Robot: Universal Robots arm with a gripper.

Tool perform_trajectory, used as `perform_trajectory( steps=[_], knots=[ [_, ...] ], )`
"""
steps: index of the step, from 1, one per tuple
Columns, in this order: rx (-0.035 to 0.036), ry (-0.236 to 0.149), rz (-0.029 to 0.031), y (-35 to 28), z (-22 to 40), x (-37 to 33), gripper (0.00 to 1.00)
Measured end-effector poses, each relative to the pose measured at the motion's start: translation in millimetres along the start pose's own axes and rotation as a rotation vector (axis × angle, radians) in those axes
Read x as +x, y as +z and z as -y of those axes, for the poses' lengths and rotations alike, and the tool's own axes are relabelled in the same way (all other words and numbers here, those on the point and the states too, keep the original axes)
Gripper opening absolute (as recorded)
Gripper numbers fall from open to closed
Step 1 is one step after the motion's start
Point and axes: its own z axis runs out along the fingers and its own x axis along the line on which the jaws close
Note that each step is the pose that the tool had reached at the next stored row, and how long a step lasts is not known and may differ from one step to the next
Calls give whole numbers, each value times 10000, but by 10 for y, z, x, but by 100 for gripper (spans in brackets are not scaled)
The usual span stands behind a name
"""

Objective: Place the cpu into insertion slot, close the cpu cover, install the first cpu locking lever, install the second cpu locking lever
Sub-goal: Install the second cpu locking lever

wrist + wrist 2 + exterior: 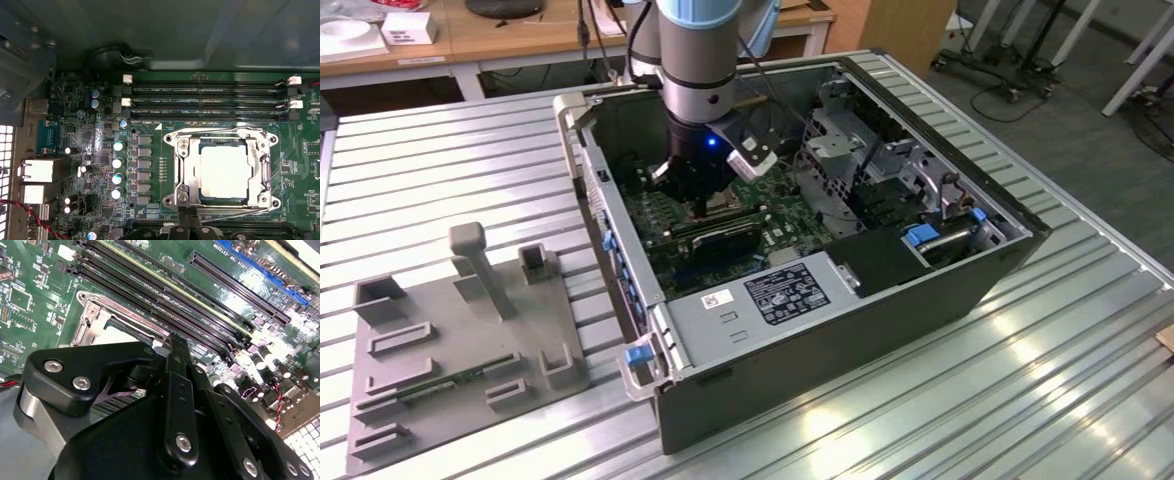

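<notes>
The cpu (223, 172) lies in its socket on the green motherboard, pale silver face up, also seen in the second wrist view (117, 335). The cpu cover (186, 172), a silvery frame, lies flat around it. A thin locking lever (235, 216) runs along the socket edge nearest my gripper. My gripper (191, 216) is at that edge, its black fingers together at the lever's end. In the second wrist view the gripper (176, 342) tapers to one narrow tip over the socket rim. In the exterior view the gripper (703, 207) reaches straight down into the open computer case.
Long memory slots (210, 100) run beside the socket, and expansion slots (240, 285) lie further out. A grey metal box (767, 295) with a white label sits in the case. Case walls (607, 220) surround the board. A grey fixture plate (454, 330) lies at the exterior view's left.
</notes>
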Motion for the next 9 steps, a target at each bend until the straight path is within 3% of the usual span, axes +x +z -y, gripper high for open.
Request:
perform_trajectory(
  steps=[3, 9],
  knots=[
    [-1, 1, 2, 1, 0, 1, 11],
    [-2, -2, 68, 25, 1, 72, 11]
  ],
)
